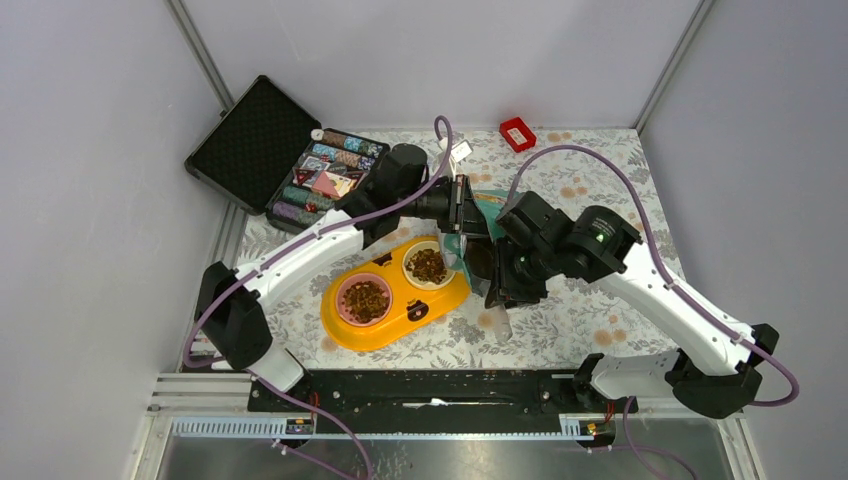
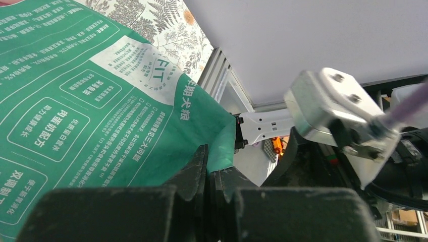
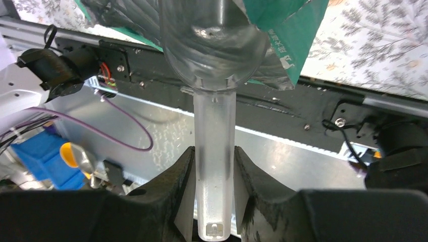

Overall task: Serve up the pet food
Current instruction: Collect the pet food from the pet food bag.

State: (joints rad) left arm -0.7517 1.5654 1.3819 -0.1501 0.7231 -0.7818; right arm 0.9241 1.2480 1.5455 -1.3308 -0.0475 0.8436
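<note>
Top external, surfaces: you have a floral tablecloth (image 1: 600, 310), a glossy yellow feeder (image 1: 385, 335) with two round bowls, and an open foam-lined chip case (image 1: 300, 160) at the far left.
Top external, pet food: dark-brown pet food (image 1: 366, 298) pellets lie heaped in both bowls. The teal pouch (image 1: 488, 200) sits just right of the feeder, between your two grippers.
Top external, tools: left gripper (image 1: 462, 205) and right gripper (image 1: 495, 275) both meet at the pouch.
Left wrist, pouch: creased matte teal film with white printed panels (image 2: 75, 101).
Left wrist, tool: left gripper (image 2: 208, 164) is pinched fully closed on the pouch's edge.
Right wrist, scoop: clear plastic scoop (image 3: 212, 45) with a round bowl and a straight translucent handle. The bowl sits at the pouch (image 3: 287, 35) mouth.
Right wrist, tool: right gripper (image 3: 214, 171) is partly closed, its black fingers clamping the scoop handle on both sides.
Right wrist, pet food: you cannot tell whether any pellets are in the scoop.
</note>
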